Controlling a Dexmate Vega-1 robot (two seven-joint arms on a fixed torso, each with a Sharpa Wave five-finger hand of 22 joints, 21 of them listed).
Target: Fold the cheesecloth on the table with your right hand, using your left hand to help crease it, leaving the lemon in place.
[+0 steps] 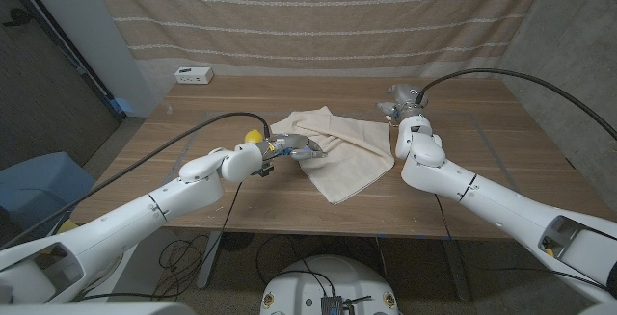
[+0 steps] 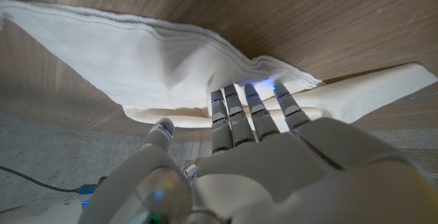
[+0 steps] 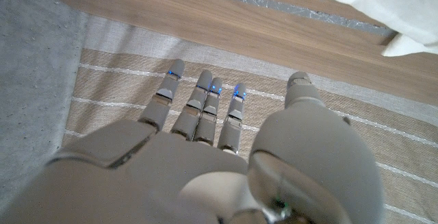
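Observation:
The cream cheesecloth (image 1: 337, 156) lies partly folded in the middle of the wooden table (image 1: 482, 151), with a doubled layer along its far edge. My left hand (image 1: 289, 148) reaches onto its left side, and in the left wrist view the straight fingers (image 2: 254, 111) touch a folded edge of the cheesecloth (image 2: 150, 63), holding nothing. The yellow lemon (image 1: 253, 136) sits just left of the cloth, half hidden behind that hand. My right hand (image 1: 405, 111) is beside the cloth's far right corner, fingers (image 3: 205, 104) apart and empty, with a corner of the cheesecloth (image 3: 390, 5) off to its side.
A small white box (image 1: 194, 75) stands at the table's back left corner. A striped beige curtain (image 1: 318, 12) hangs behind the table. A blue seat (image 1: 39, 185) stands on the floor to the left. Bare wood (image 1: 511, 132) stretches right of the cloth.

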